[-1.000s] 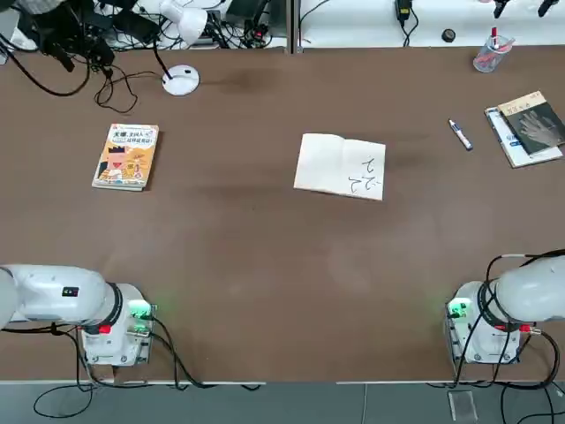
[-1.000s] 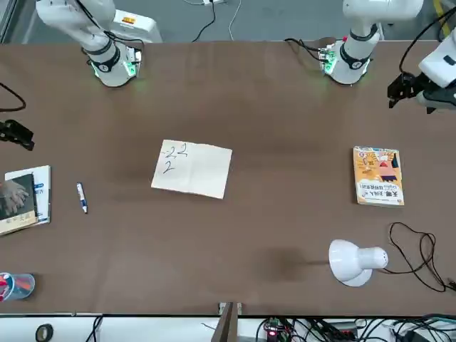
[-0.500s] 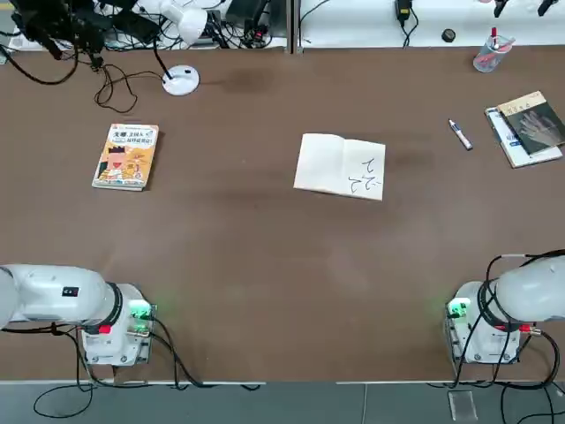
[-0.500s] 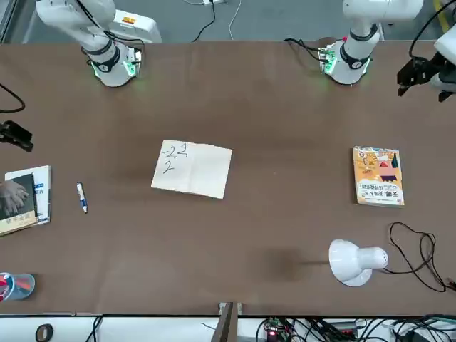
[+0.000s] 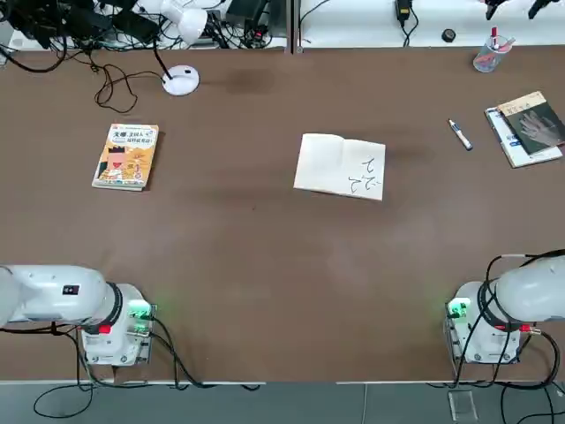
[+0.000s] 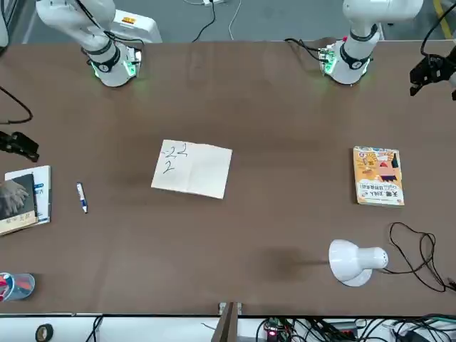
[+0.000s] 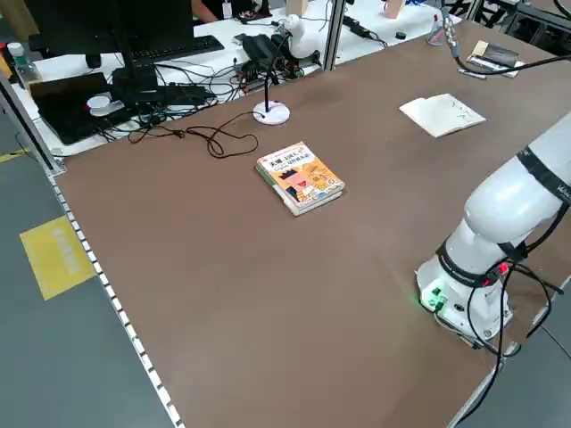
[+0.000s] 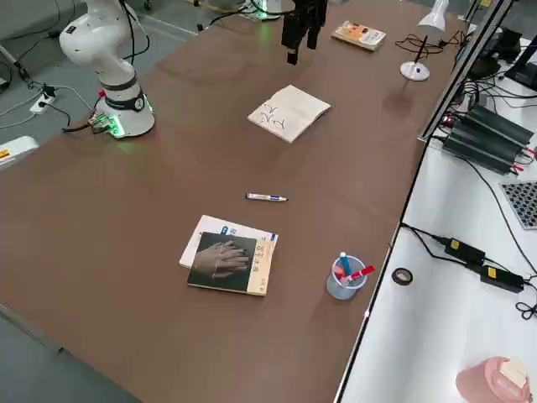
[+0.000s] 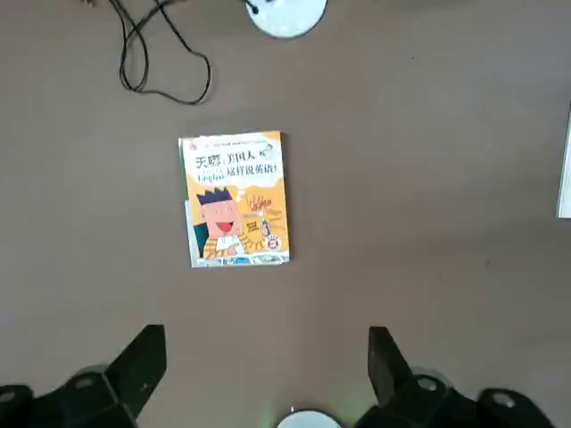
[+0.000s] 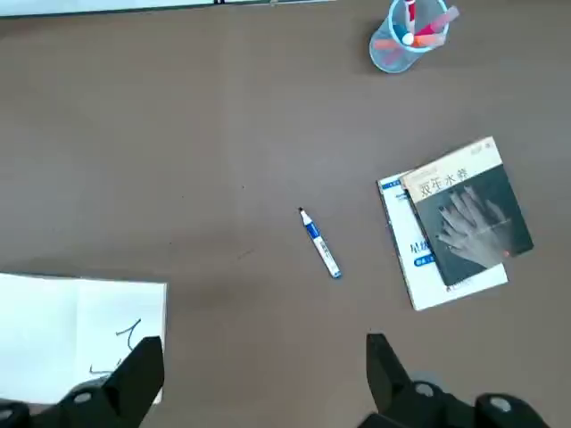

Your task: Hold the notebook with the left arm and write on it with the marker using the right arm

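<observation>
Movement over the last second is all in the arms. The left gripper [image 9: 265, 343] has drifted up and outward toward its own side of the bench [image 5: 265, 265], and the right gripper [image 10: 264, 348] has shifted a little at the opposite edge. The notebook [image 5: 340, 165] and marker [image 5: 460, 134] have not moved at all.

Both grippers hang high and spread wide with nothing between their fingers. Neither touches anything on the bench.

Far below the right gripper lies the marker, alone on the bare surface. It is apart from the notebook on one side and from a pair of stacked books [image 10: 455, 223] on the other, with a cup of pens [image 10: 406, 36] farther out. The notebook sits between the two grippers, nearer the right one and well away from the left, which looks down on an orange book [image 9: 235, 198] and a lamp base [image 9: 285, 11] instead.

The notebook lies open and flat, with pale pages and a centre crease. A few dark handwritten strokes like the figure 2 sit on the page closer to the right gripper, and the other page is blank.

Ink already on the page is what the task would leave behind, so with the marker set down and both arms drawn clear, this fits a finished bout of writing. It would equally fit a page that carried marks before any new writing.
</observation>
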Robot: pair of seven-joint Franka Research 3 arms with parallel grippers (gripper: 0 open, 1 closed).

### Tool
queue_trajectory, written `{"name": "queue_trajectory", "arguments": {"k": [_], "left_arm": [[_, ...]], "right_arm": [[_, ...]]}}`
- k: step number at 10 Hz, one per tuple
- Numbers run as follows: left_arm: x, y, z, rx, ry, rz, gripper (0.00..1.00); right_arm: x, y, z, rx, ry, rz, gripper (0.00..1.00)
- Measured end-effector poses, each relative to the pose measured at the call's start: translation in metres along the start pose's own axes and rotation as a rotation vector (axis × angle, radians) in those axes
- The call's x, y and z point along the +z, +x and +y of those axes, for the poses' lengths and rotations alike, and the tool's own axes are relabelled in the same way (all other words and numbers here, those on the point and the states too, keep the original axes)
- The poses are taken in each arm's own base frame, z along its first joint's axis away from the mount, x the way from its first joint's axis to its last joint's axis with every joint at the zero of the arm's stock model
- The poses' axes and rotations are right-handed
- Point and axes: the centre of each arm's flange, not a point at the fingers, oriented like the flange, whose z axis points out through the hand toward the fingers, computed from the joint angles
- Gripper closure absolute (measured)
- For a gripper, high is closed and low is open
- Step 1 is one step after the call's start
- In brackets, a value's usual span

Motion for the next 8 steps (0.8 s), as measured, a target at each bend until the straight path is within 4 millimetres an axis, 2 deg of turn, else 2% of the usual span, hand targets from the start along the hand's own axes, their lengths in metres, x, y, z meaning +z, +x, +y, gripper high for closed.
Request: {"name": "queue_trajectory", "arguments": {"k": [2, 8], "left_arm": [[0.0, 0.006, -0.001, -0.001, -0.004, -0.025, 0.0], [-0.009, 0.011, -0.002, 0.0, -0.007, -0.031, 0.0]], "right_arm": [[0.007, 0.0, -0.002, 0.0, 0.008, -0.004, 0.0], [0.0, -0.005, -0.012, 0.032, 0.013, 0.001, 0.0]]}}
